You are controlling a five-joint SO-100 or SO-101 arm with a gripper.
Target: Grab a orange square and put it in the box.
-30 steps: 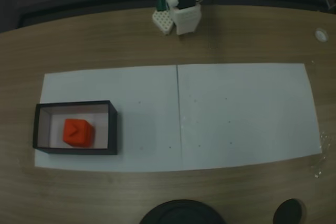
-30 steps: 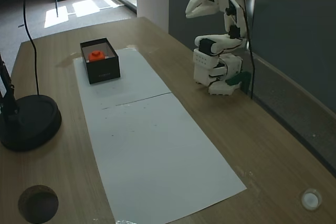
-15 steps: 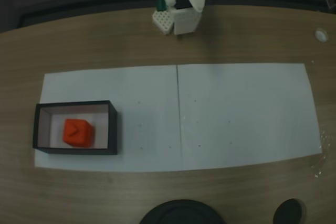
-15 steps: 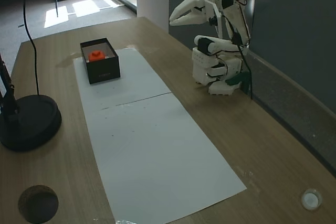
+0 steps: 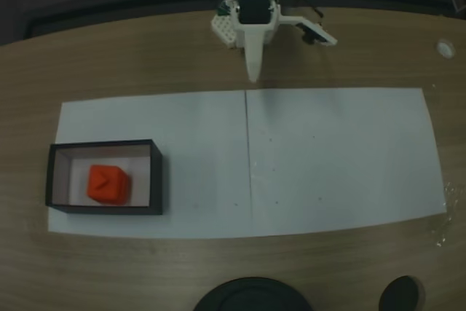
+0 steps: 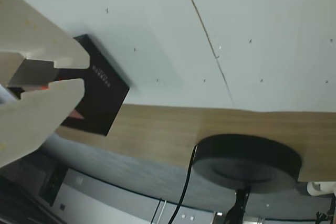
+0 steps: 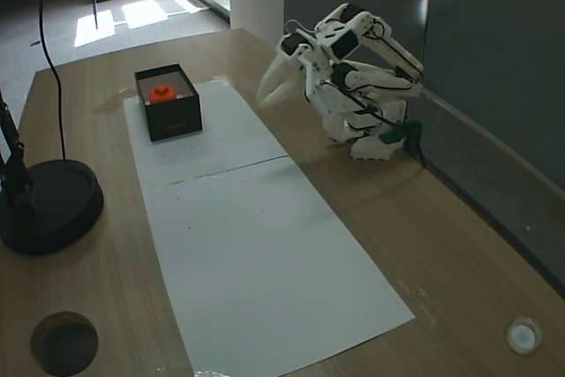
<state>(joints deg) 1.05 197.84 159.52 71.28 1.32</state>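
White and two-fingered, the gripper (image 7: 267, 94) hangs above the wooden worktop (image 7: 441, 245) close to the arm's base, its tips pointing down toward the near edge of the white paper sheet (image 5: 328, 158); in the wrist view its jaws stand a little apart with nothing held between them. The small bright orange-red cube with rounded edges, the orange square (image 5: 108, 183), already sits inside the shallow black-walled box with a white floor (image 5: 156, 172), near the middle of that floor and apparently clear of the walls; in the angled fixed view it shows as an orange spot (image 7: 161, 93) in the box (image 7: 172, 119), well apart from the gripper. Judged from this, the placing looks done. The cube looks like a rigid, light plastic block, probably smooth enough to slip if pinched at the rounded corners, so the sound hold would be across two opposite flat side faces, coming straight down so the fingers stay clear of the thin walls, which would likely shift if nudged. A small raised mark sits on the cube's top face, its shape not clear enough to read. In the wrist view the box's outer wall (image 6: 100, 98) carries a short line of pale lettering, too small and blurred to make out. A round black lamp base (image 7: 44, 205) stands on the worktop beside the sheet.
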